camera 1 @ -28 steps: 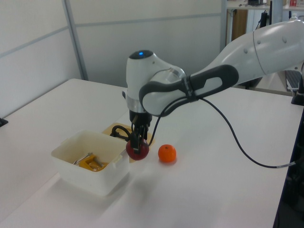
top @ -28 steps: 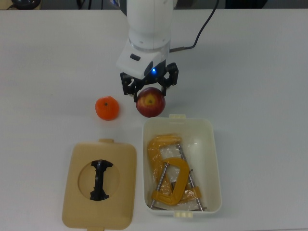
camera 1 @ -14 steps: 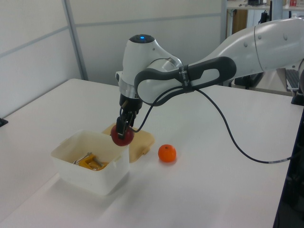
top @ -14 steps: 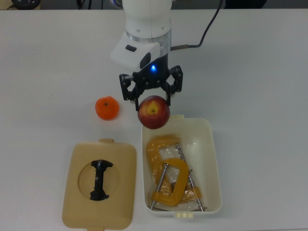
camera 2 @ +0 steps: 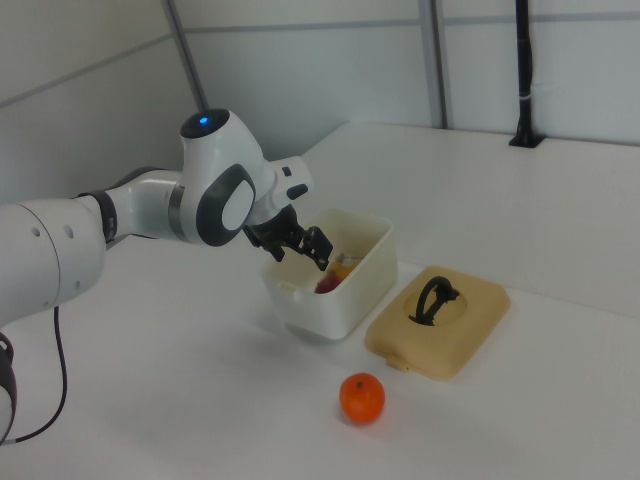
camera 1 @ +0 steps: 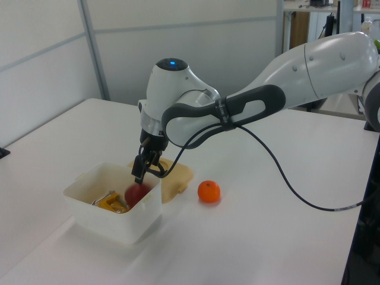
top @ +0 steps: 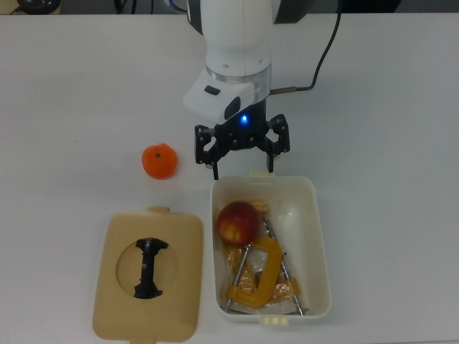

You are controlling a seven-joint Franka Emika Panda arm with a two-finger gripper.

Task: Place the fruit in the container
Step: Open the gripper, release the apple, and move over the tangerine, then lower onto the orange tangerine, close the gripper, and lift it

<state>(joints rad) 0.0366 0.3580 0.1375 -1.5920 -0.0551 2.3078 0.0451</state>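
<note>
The red apple lies inside the white container, at its end nearest the arm, resting against the yellow-orange clamps. My gripper hangs open just above that end's rim with nothing between its fingers. In the left view the apple shows below the gripper, inside the container. The orange tangerine sits on the table at the top view's left of the gripper, apart from it and outside the container. The right view shows the tangerine in front of the container.
A flat tan lid with a black handle lies on the table at the top view's left of the container, below the tangerine. A black cable trails from the arm across the white table.
The gripper carried the apple over the container's rim and opened. The apple dropped into the container. The tangerine and lid have not moved.
</note>
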